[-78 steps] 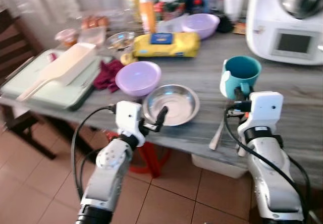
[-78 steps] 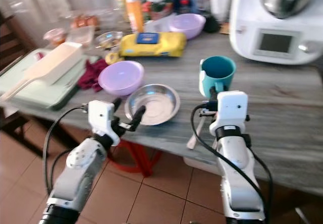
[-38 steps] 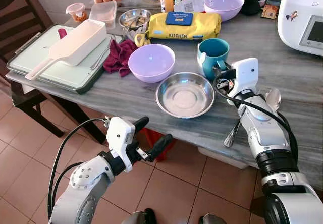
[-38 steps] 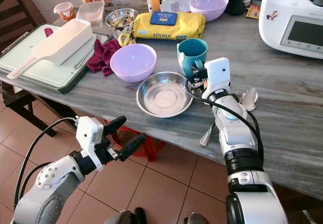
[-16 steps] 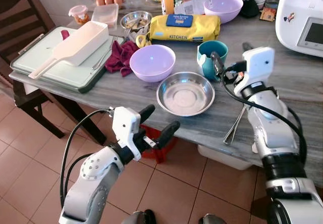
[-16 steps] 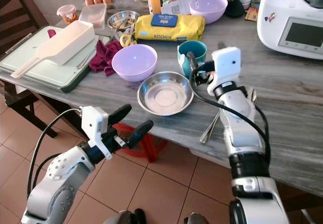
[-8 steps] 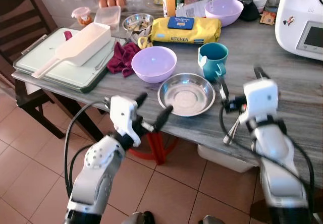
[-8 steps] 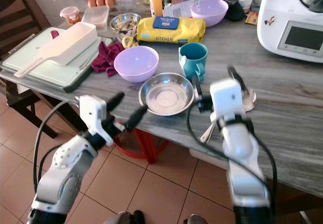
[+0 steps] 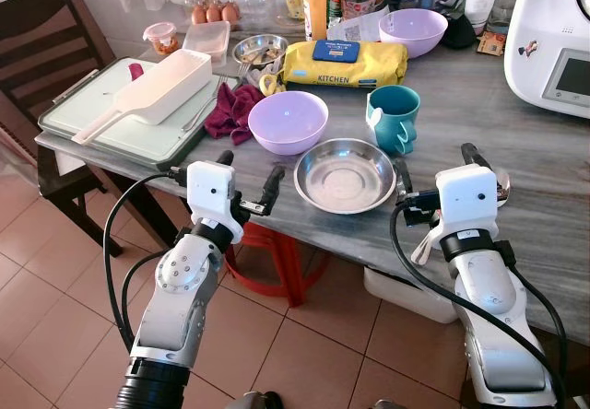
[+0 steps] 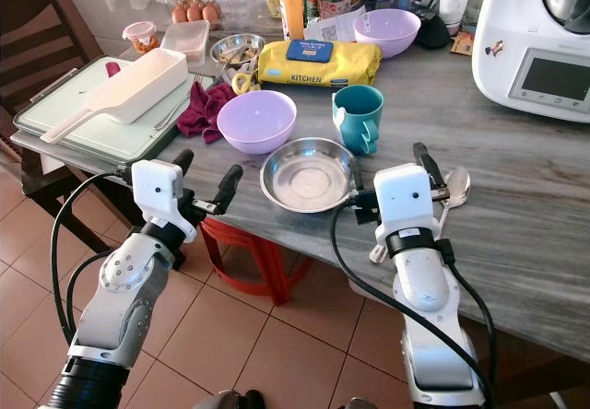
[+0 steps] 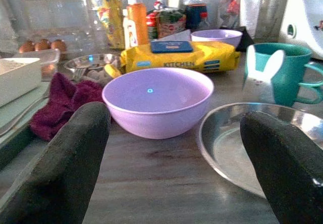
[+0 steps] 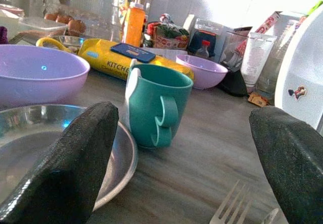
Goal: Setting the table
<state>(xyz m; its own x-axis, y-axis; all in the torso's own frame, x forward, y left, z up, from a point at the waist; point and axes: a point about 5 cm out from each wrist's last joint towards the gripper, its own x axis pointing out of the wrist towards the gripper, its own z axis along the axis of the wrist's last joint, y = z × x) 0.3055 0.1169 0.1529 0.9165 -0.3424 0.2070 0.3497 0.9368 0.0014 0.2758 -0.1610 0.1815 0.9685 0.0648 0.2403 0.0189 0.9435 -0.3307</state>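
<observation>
Left eye view. A grey wood-grain worktop (image 9: 544, 142) carries a steel bowl (image 9: 345, 175) near its front edge, with a lilac bowl (image 9: 289, 122) just behind it to the left and a teal mug (image 9: 394, 118) just behind it to the right. Farther back lie a yellow wipes pack (image 9: 344, 63) and a second lilac bowl (image 9: 413, 31); a white kitchen machine (image 9: 553, 36) stands at the far right. A white scoop (image 9: 152, 91) rests on a pale green tray (image 9: 88, 114), with a dark red cloth (image 9: 231, 111) beside it. The left claw (image 9: 247, 181) is held at the worktop's front edge, left of the steel bowl, fingers spread and empty. The right claw (image 9: 436, 169) sits over the worktop just right of the steel bowl, fingers likewise released, above a spoon (image 9: 498, 186).

Right eye view. The same layout; a fork (image 10: 380, 243) projects beside the right arm near the spoon.

Left wrist view. Between the two parted black fingers (image 11: 60, 168) lie the lilac bowl and the rim of the steel bowl; the mug bears a white rabbit motif.

Right wrist view. The spread fingers (image 12: 65, 158) frame the mug, which stands just behind the steel bowl's rim; fork tines show at the lower edge.
</observation>
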